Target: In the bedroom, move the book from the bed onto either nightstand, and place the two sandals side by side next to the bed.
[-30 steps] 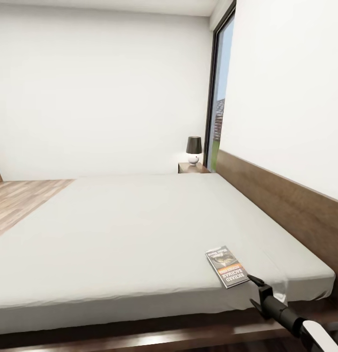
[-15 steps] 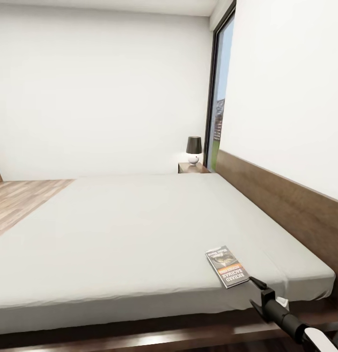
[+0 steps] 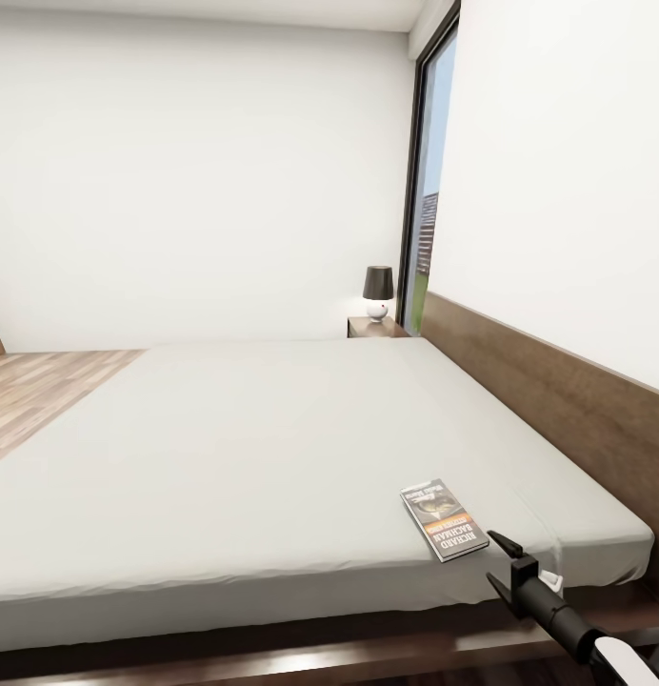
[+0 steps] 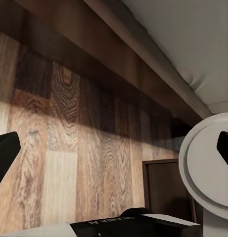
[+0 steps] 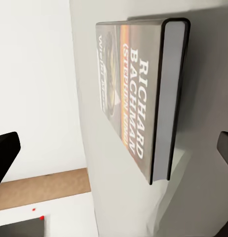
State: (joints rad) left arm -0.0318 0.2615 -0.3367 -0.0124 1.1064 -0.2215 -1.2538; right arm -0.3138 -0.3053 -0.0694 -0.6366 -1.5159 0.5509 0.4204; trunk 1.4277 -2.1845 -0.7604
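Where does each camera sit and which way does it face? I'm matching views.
Head: high, looking down over the bed, book and right gripper.
Left wrist: low, facing the floor under the bed frame; dark jaws at the edges.
Right wrist: close to the book; jaws apart.
Shared: book, bed.

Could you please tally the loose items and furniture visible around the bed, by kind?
book: 1
lamp: 1
nightstand: 1
bed: 1
Total: 4
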